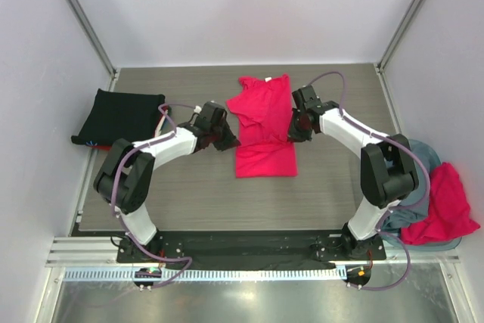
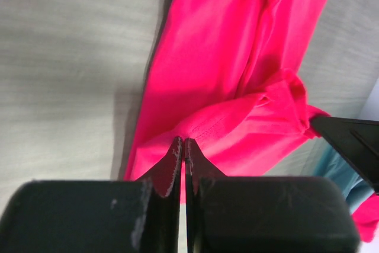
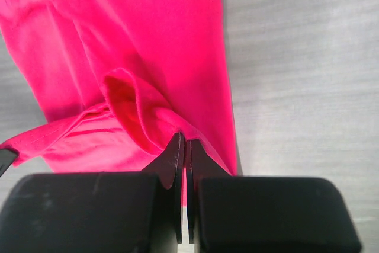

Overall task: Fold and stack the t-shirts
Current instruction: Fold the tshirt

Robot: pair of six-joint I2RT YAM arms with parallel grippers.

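A pinkish-red t-shirt (image 1: pixel 265 158) is seen laid at the middle of the wood-grain table (image 1: pixel 181 194), its near half flat and its far half folded in and rumpled, collar toward the far edge. It is pinched at its left edge by the left gripper (image 2: pixel 182 145) and at its right edge by the right gripper (image 3: pixel 182 141). Both pairs of fingers are pressed tight together, with red cloth caught between the tips. A black t-shirt (image 1: pixel 117 115) is shown folded at the table's far left, while a grey-blue shirt (image 1: pixel 423 153) and a second red shirt (image 1: pixel 446 206) are heaped past the right edge.
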